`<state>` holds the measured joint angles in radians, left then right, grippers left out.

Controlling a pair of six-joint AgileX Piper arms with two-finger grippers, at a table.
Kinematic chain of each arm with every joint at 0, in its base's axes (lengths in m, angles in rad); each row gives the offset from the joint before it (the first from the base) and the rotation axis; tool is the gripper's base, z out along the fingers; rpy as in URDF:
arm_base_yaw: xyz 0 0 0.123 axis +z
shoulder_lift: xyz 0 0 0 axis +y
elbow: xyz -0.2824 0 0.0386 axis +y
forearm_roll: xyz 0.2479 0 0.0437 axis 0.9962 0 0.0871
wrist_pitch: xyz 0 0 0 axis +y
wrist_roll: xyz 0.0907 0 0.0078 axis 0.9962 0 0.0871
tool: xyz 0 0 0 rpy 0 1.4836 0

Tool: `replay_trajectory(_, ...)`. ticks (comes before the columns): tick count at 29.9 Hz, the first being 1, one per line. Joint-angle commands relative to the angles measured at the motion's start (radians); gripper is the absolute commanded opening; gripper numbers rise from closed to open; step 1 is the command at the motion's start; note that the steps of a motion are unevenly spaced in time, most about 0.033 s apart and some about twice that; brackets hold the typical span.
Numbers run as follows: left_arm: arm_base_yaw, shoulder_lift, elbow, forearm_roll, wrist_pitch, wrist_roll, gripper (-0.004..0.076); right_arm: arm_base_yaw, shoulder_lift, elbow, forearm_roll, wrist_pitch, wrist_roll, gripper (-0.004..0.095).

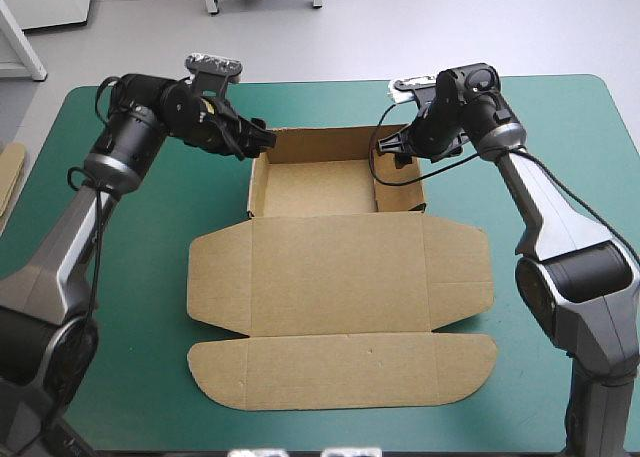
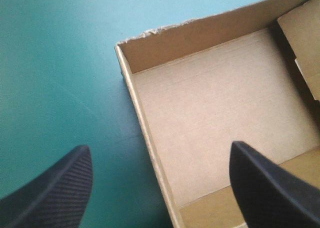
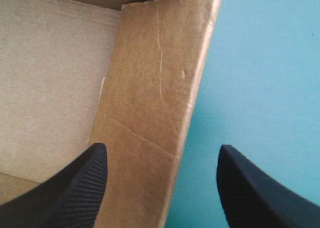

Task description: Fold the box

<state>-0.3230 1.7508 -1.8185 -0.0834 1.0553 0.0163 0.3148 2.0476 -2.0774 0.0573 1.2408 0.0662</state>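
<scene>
Box [image 1: 340, 267]: one; two spread: left pincer [image 1: 260, 137], right pincer [image 1: 392, 145].

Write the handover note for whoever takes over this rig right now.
Left gripper: jaws open, astride the tray's left wall, one over the teal-green cover, one over the tray floor; gripping nothing.
Right gripper: jaws open, astride the right wall the same way; gripping nothing.
Box: mid-table, tray at the far end, lid flat toward the near edge.
Done: tray walls raised.
Left: side walls probably want pressing or tucking firm; the lid is not yet folded.
</scene>
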Motion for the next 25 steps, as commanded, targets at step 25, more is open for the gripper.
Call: replay_trajectory(25,-0.007,-0.841,0.989,0.026,-0.723,-0.034,0.0546,-0.007,-0.042,-0.033,0.059,-0.003,0.000,0.0590)
